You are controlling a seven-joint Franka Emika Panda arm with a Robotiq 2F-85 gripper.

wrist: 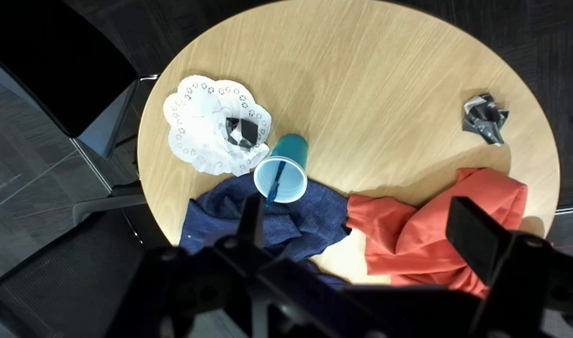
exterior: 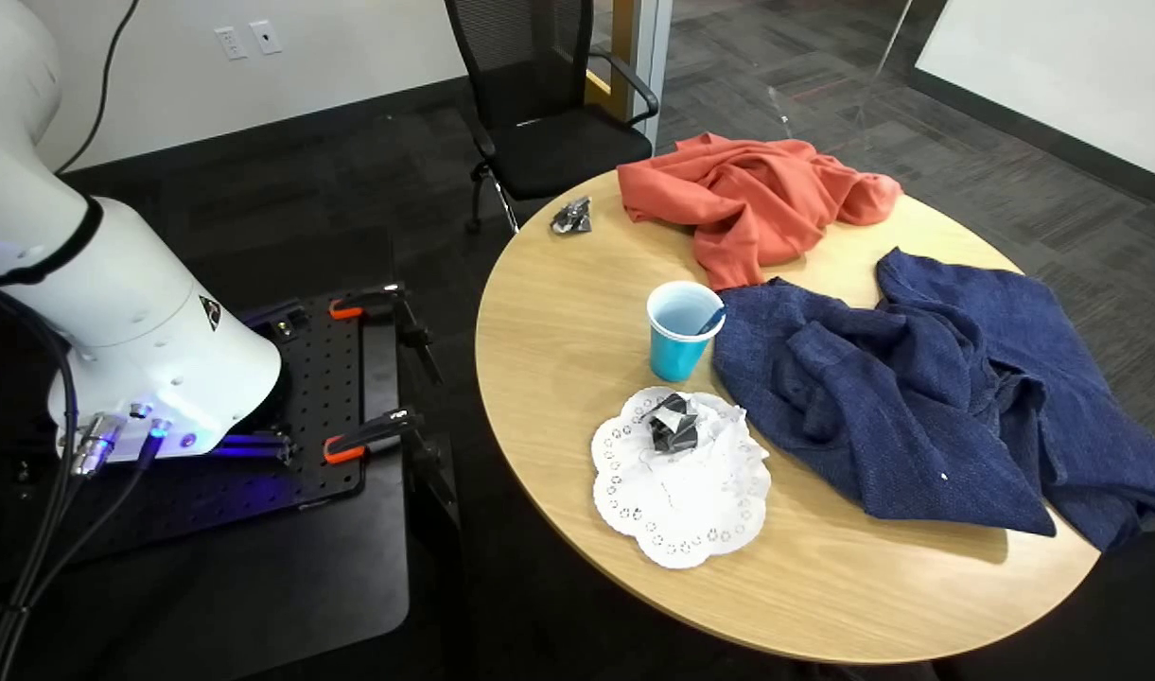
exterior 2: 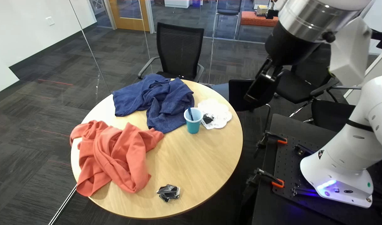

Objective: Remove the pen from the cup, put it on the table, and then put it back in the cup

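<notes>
The light-blue cup [exterior: 673,357] stands upright on the round wooden table [exterior: 558,350]; it also shows in an exterior view [exterior 2: 193,127] and in the wrist view [wrist: 293,149]. The dark blue pen [wrist: 276,182] leans inside the cup with its tip over the rim; it shows in both exterior views [exterior: 714,319] [exterior 2: 190,113]. My gripper [wrist: 361,220] is open with nothing between its fingers, above the table and apart from the cup. In an exterior view the gripper [exterior 2: 256,89] hangs high at the table's robot side.
A white doily [exterior: 676,511] with a dark crumpled wrapper [exterior: 673,426] lies beside the cup. A navy cloth [exterior: 880,397] lies against the cup's other side. A red-orange cloth [exterior: 757,199] and another crumpled wrapper [exterior: 572,216] lie farther off. Chairs [exterior 2: 180,50] stand around the table.
</notes>
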